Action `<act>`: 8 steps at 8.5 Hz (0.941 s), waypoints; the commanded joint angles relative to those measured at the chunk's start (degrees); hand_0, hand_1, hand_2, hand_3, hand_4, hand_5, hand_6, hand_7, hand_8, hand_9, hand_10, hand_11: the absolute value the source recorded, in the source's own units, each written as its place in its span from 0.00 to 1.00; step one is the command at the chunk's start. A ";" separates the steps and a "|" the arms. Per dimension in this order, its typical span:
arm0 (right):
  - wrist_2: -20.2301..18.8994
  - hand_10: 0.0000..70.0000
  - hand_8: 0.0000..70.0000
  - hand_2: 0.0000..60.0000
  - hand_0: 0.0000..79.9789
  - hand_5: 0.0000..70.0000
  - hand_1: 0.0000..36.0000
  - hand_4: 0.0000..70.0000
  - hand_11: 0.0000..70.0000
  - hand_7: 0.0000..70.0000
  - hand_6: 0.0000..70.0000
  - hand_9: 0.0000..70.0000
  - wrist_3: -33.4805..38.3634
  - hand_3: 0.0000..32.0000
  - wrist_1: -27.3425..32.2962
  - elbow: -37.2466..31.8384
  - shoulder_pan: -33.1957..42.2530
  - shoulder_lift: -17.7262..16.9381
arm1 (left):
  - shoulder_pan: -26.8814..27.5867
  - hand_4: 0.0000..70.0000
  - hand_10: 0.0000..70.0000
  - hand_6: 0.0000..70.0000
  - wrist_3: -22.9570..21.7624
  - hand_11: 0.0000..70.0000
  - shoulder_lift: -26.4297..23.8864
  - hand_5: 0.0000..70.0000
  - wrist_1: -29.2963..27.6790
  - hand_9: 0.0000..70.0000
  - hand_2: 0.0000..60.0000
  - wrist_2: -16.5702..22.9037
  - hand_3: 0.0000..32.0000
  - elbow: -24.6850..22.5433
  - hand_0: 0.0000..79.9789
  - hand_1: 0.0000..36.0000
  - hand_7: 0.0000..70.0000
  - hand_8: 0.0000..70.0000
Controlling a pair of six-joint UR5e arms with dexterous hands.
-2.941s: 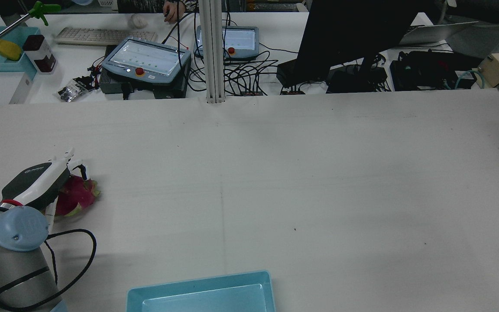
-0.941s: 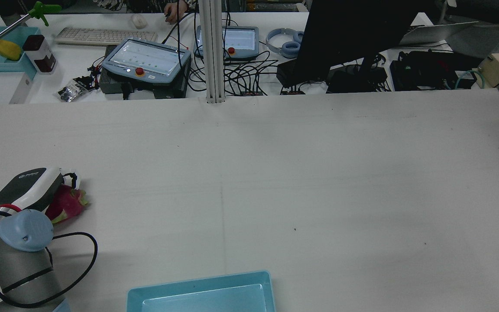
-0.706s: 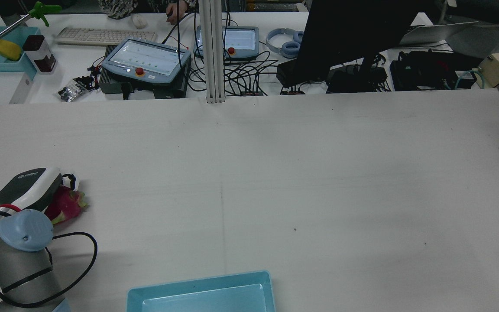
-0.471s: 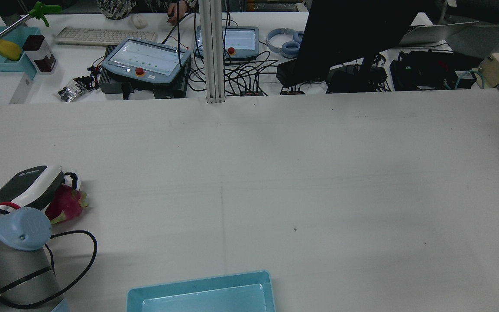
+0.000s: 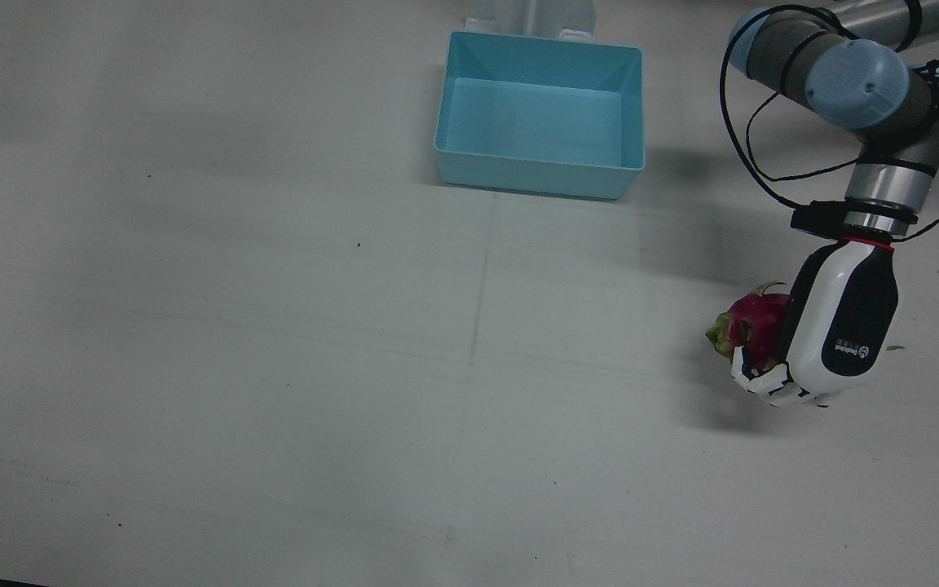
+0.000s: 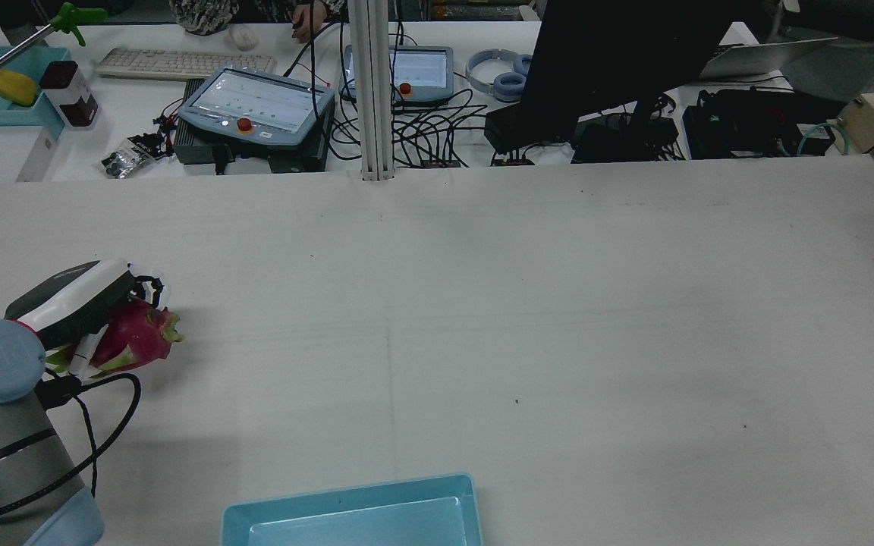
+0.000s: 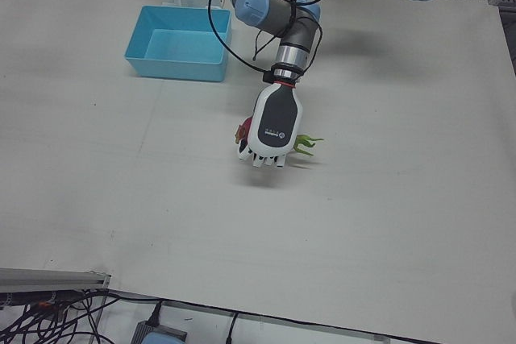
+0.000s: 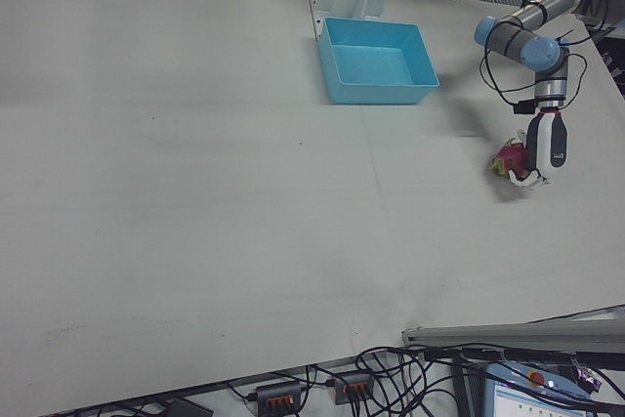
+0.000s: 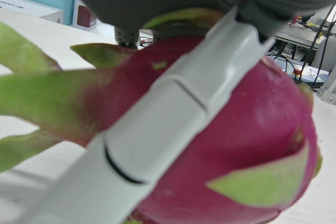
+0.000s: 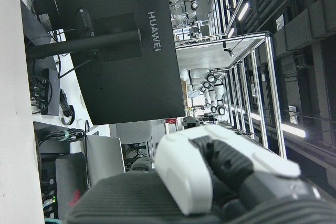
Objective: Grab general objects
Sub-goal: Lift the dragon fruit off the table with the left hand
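A pink dragon fruit [image 5: 751, 322] with green scales is in my left hand [image 5: 836, 326], a little above the white table, with its shadow beneath. The hand is shut on it, fingers [image 5: 771, 391] curled under the fruit. The hand [image 6: 73, 296] and fruit [image 6: 137, 337] are at the left edge of the rear view, and also show in the left-front view [image 7: 272, 122] and the right-front view [image 8: 545, 148]. In the left hand view a white finger [image 9: 157, 129] crosses the fruit [image 9: 252, 145]. My right hand [image 10: 210, 177] shows only in part in its own view, facing a monitor.
An empty light-blue bin [image 5: 539, 49] stands by the arms' pedestals at mid-table, also in the rear view [image 6: 346, 497] and the left-front view [image 7: 173, 66]. Beyond the table's far edge are teach pendants [image 6: 255, 102], cables and a black monitor [image 6: 619, 53].
My left hand closed its fingers on the dragon fruit, then rose off the table with it and shifted slightly forward. The fruit now hangs in the hand.
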 commanded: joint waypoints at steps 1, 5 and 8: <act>0.00 0.00 0.00 0.00 0.00 0.00 0.00 0.00 0.00 0.00 0.00 0.00 0.00 0.00 0.00 0.00 0.00 -0.03 | -11.85 0.76 0.63 0.90 0.00 0.91 -3.18 1.00 -9.45 0.89 1.00 24.40 0.00 -0.25 1.00 1.00 1.00 0.81; 0.00 0.00 0.00 0.00 0.00 0.00 0.00 0.00 0.00 0.00 0.00 0.00 0.00 0.00 0.00 0.00 -0.09 -0.03 | -10.60 0.92 0.71 1.00 -7.89 1.00 -4.53 1.00 -20.63 0.99 1.00 39.77 0.00 -3.56 1.00 1.00 1.00 0.90; 0.00 0.00 0.00 0.00 0.00 0.00 0.00 0.00 0.00 0.00 0.00 0.00 0.00 0.00 0.00 0.00 0.00 0.06 | 0.20 1.00 0.74 1.00 -10.81 1.00 -11.34 1.00 -15.58 1.00 1.00 39.69 0.00 -9.29 1.00 1.00 1.00 0.95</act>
